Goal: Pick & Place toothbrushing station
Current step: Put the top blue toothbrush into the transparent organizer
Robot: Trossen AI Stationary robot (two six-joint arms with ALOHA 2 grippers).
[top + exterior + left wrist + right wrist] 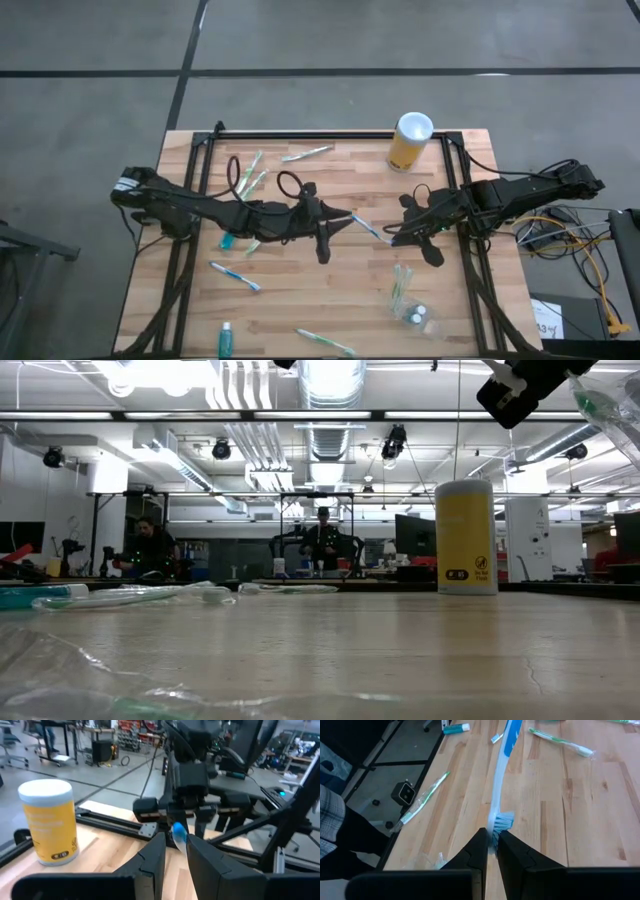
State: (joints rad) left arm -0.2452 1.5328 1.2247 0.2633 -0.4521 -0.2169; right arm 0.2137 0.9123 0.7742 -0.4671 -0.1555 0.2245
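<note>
My right gripper [491, 844] is pinching the bristle end of a thin white-and-blue toothbrush [499, 795] above the middle of the wooden slatted table [300, 300], while my left gripper [174, 851] is closing its fingers on the brush's other end, so only the right one is holding it so far. I am seeing the small clear plastic bag [412, 309] lying flat near the table's front right, with green-and-white brushes and white-capped tubes inside it. The tall yellow cylinder with a white top [409, 141] is standing at the far edge.

Yellow canister [466, 538] label illegible (small dark marks only).
</note>
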